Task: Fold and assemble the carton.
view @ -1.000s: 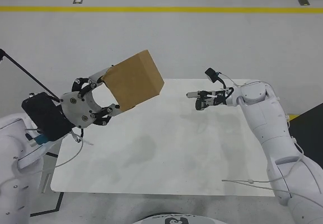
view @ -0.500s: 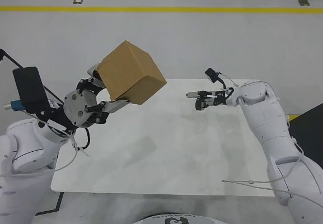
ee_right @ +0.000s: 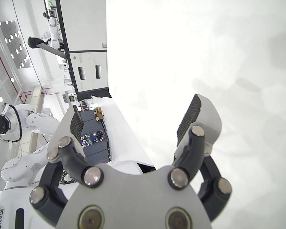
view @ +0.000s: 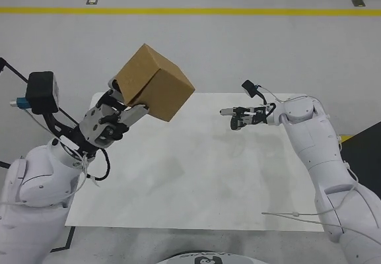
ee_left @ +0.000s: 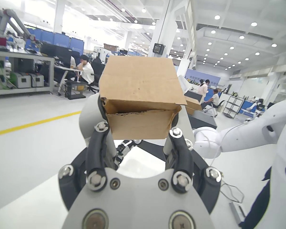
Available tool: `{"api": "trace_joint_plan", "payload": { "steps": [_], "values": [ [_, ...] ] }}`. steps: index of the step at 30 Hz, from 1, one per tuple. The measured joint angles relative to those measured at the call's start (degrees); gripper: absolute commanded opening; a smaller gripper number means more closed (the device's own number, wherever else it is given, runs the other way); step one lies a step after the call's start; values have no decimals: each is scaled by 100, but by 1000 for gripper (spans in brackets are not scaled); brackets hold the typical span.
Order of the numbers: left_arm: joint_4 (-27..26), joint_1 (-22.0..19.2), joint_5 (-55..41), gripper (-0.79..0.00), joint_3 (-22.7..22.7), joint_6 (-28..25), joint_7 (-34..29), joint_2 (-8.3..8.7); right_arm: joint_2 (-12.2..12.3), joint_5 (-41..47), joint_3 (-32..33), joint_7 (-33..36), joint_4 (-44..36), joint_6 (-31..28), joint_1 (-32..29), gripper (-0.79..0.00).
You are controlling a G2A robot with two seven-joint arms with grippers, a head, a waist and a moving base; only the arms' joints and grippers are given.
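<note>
So the left gripper (view: 129, 100) is clamped on the brown carton (view: 154, 80), one finger on each side, and holds it in the air over the far left corner of the white table (view: 210, 171), tilted on a corner. From the left wrist view the carton (ee_left: 139, 86) looks boxed up, but the end facing the camera has a gap between its flaps. The right gripper (view: 235, 119) hangs over the table's far right part, well apart from the carton, jaws spread with nothing in them.

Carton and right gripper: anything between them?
Nothing: in the top view, bare table lies between the carton, held by the left gripper, and the open right gripper.
</note>
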Motion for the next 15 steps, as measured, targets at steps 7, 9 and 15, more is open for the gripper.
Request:
{"api": "trace_joint_plan", "payload": {
  "steps": [7,9,15],
  "values": [
    [-35,-54,-297,-785,-83,56,-432,22,0,0,0,0,0,0,0,0],
    [-34,-50,-303,-785,-78,57,-406,20,0,0,0,0,0,0,0,0],
    [-15,120,-1590,-785,219,398,-548,-7,0,0,0,0,0,0,0,0]
  ]
}}
